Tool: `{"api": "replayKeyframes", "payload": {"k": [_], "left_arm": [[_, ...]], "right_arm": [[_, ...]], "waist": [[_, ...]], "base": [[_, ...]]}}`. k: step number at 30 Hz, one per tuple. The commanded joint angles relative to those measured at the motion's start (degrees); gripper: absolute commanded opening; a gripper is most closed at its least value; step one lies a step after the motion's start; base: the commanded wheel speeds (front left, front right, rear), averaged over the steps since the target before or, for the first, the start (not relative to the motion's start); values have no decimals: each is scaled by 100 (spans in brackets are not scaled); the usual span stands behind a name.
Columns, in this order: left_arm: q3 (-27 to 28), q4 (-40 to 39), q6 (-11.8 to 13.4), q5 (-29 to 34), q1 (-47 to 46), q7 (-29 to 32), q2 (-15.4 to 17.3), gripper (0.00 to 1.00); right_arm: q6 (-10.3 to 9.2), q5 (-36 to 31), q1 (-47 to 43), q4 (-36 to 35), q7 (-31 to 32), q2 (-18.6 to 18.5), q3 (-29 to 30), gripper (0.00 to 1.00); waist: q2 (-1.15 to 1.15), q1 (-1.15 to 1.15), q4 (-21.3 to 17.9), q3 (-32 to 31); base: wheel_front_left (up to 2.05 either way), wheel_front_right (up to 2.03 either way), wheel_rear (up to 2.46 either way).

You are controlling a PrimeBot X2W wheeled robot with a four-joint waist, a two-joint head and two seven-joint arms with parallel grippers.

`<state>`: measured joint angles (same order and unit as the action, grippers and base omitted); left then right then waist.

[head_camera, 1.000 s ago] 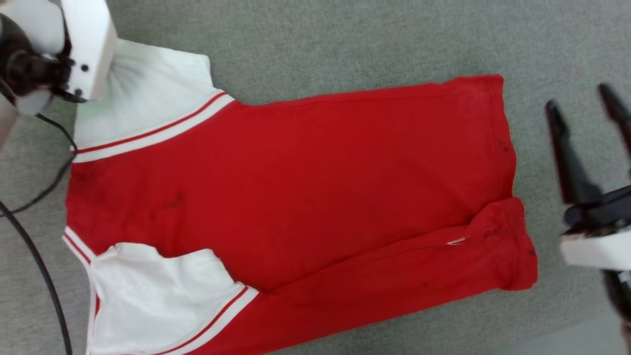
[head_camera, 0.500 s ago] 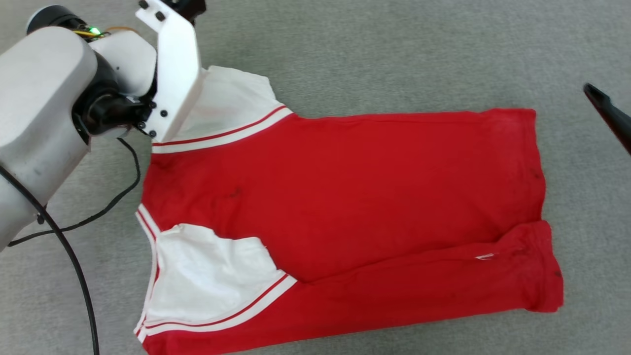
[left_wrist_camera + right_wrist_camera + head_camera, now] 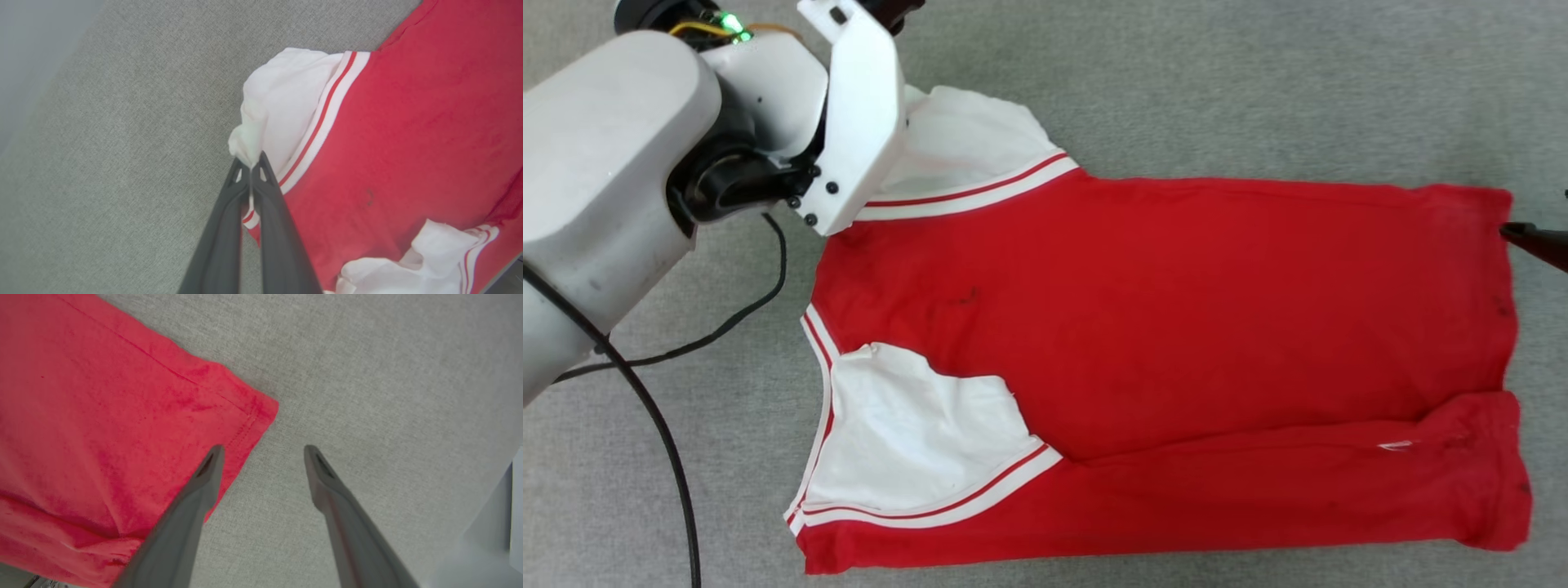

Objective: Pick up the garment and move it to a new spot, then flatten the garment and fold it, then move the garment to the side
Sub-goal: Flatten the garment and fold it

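head view: red shirt (image 3: 1160, 327) lies spread on the grey surface (image 3: 1258, 82), collar end toward robot's left, hem toward its right. the near long edge is folded over the body, and the near sleeve (image 3: 915, 433), white, lies on top of the red. the far sleeve (image 3: 964, 139) runs up under the white bracket of the left arm (image 3: 605, 163), which hides the fingers here. a black cable (image 3: 662, 425) trails across the surface beside the collar end.

left wrist view supplies the grip: left gripper (image 3: 250, 162) is clamped tight on the edge of the far sleeve, white cloth bunched and pulled up at the fingertips, striped trim just beside them.

head view has just one dark fingertip of the right gripper (image 3: 1535, 242) at the frame's right edge, beside the hem. right wrist view gives its state: jaws spread wide, holding nothing, one finger over the shirt's hem corner (image 3: 261, 408), the other over bare grey surface. contact with the cloth: cannot tell.
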<state>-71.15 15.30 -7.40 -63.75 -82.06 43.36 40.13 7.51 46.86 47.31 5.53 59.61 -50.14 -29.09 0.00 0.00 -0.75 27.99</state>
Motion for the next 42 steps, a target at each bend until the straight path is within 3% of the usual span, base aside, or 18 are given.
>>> {"api": "replayKeyframes", "payload": {"k": [1,6,10,15,16,17,23,35,42], "left_arm": [[-16,-20,0,-23,-120,-55,-24,0],[-106,-139,0,-13,-247,-125,-23,0],[-157,-235,0,22,-283,-148,-52,0],[-191,-282,0,52,-217,-211,-36,0],[-197,-264,0,54,-174,-239,-30,0],[-201,-241,0,55,-126,-284,-11,0],[-211,-176,0,-60,165,-597,97,0],[-220,-834,-1,-188,1289,-1199,919,0],[-223,-1285,224,-232,2215,-1465,1211,0]], "right_arm": [[-4,-54,142,145,26,101,-92,100],[-4,-363,339,559,-104,261,-654,100],[-3,-241,127,847,-238,423,-1135,100],[-4,-216,145,1086,-696,439,-1301,100],[-4,-226,185,1135,-832,438,-1271,18],[-6,-198,213,1156,-939,452,-1265,0],[-4,-74,332,1234,-1514,365,-1205,0],[-4,317,-528,891,-2457,-76,-1292,0],[-4,514,-1291,664,-2806,-209,-1338,0]], "waist": [[0,0,108,128],[0,0,206,299],[0,0,244,351],[0,0,227,265],[0,0,221,214],[0,0,210,154],[0,0,177,-339],[0,0,211,-1321],[0,0,188,-1645]], "base": [[0,0,0],[0,0,0],[0,0,0],[0,0,0],[0,0,0],[0,0,0],[0,0,0],[0,0,0],[0,0,0]]}}
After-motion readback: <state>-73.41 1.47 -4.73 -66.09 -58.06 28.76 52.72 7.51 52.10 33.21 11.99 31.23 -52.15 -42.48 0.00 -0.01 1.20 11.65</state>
